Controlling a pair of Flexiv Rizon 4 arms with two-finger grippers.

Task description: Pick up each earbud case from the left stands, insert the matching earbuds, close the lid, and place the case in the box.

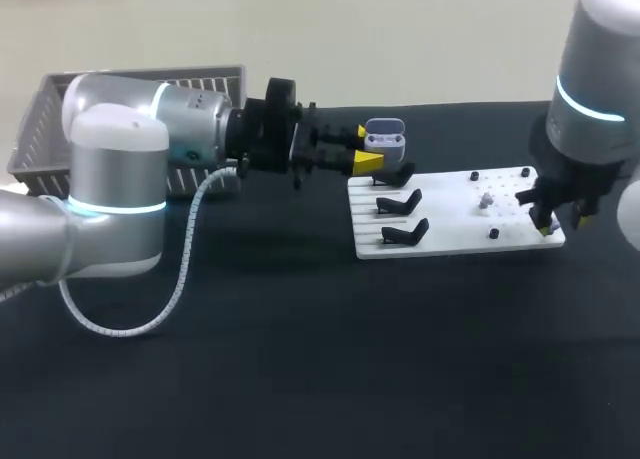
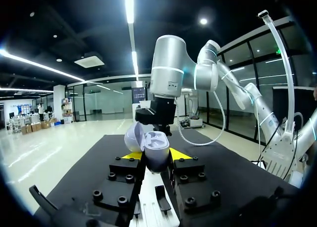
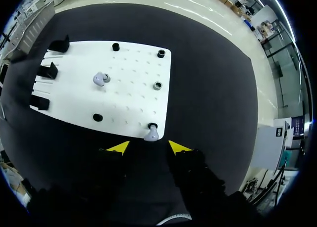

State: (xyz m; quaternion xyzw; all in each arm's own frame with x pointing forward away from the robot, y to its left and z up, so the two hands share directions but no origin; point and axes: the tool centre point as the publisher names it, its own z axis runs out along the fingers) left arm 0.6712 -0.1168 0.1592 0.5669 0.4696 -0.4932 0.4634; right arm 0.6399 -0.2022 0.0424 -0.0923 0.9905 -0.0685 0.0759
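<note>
Earbud case (image 1: 385,134), lid open, clenched between the yellow tips of the left gripper (image 1: 365,151), raised over the far left corner of the white board (image 1: 450,229), near three black stands (image 1: 403,217). Right gripper (image 3: 144,147) released, poised at the board's near right corner, one earbud (image 3: 151,134) just ahead of its tips, touching neither. Second earbud (image 3: 100,79) mid-board. Grey box (image 1: 40,129) at the table's far left, behind the left arm. Broad stretch of black table (image 1: 300,379) in front of the board.

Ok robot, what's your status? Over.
Left end effector shut on open earbud case. Right end effector open over an earbud at the white board edge. Nothing in the way.
</note>
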